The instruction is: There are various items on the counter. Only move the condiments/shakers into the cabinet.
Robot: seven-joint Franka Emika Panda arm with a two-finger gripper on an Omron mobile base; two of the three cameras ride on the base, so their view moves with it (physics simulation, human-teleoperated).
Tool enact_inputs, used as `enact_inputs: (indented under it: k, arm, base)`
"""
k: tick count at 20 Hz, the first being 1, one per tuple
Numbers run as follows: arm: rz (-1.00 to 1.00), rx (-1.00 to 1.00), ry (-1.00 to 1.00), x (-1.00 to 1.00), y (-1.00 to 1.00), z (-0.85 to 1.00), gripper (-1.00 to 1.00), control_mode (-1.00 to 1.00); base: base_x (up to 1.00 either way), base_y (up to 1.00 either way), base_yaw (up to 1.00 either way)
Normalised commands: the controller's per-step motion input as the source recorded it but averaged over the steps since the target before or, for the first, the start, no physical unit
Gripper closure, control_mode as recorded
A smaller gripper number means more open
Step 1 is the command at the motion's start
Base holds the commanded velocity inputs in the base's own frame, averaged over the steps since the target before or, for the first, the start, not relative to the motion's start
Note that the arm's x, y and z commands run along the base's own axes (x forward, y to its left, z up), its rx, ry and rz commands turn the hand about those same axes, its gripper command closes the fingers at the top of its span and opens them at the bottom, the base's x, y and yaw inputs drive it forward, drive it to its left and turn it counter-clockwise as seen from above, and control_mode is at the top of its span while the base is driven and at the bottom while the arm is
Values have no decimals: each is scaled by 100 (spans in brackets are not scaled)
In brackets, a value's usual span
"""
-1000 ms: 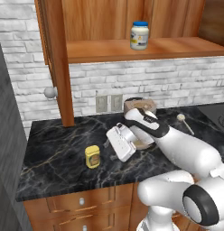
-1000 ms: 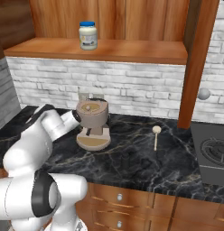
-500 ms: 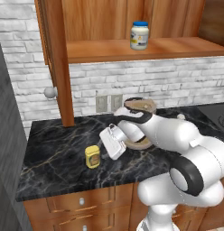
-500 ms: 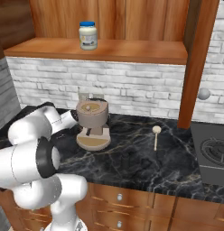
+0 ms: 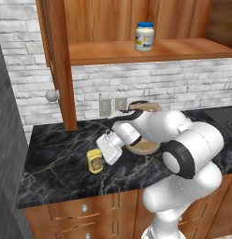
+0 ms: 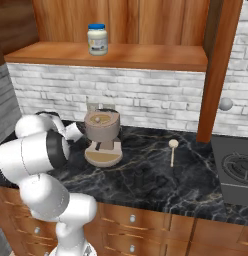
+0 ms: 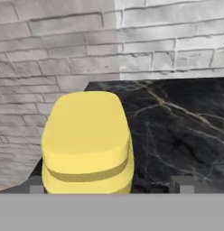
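The yellow squeeze bottle (image 5: 94, 161) stands on the black marble counter (image 5: 57, 149), left of the coffee machine. My gripper (image 5: 104, 154) is right beside it, open, fingers pointing at it. In the hand view the yellow squeeze bottle (image 7: 86, 144) looms close, left of centre between the open gripper (image 7: 109, 185) tips, nearer the left fingertip (image 7: 37, 184). On the shelf of the brown wall cabinet (image 5: 113, 51) stands the white jar with blue lid (image 5: 144, 37), also the white jar (image 6: 97, 40) from the other side. The small black shaker is out of view.
The tan coffee machine (image 6: 102, 137) sits just behind my forearm. A wooden spoon (image 6: 172, 150) lies on the counter to its right, a stove (image 6: 238, 170) beyond. The tall cabinet door (image 5: 57, 60) stands open above the counter's left part, with a brick wall behind.
My arm has swung left and lower, bringing the hand from near the coffee machine to right beside the yellow squeeze bottle. The bottle has shifted slightly left and the jar has stayed put.
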Motion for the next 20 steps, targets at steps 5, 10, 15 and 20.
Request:
enact_inputs:
  k: [5, 10, 15, 20]
  arm:
    - [0, -1, 0, 0, 17, -4, 100, -100]
    - [-5, 4, -12, -39, -17, 67, 100, -100]
    - [-13, 6, -35, -76, -58, 100, 100, -100]
    - [-16, 1, -32, -68, -50, 100, 100, -100]
  base:
    - [0, 0, 0]
    - [0, 0, 0]
    - [0, 0, 0]
    - [0, 0, 0]
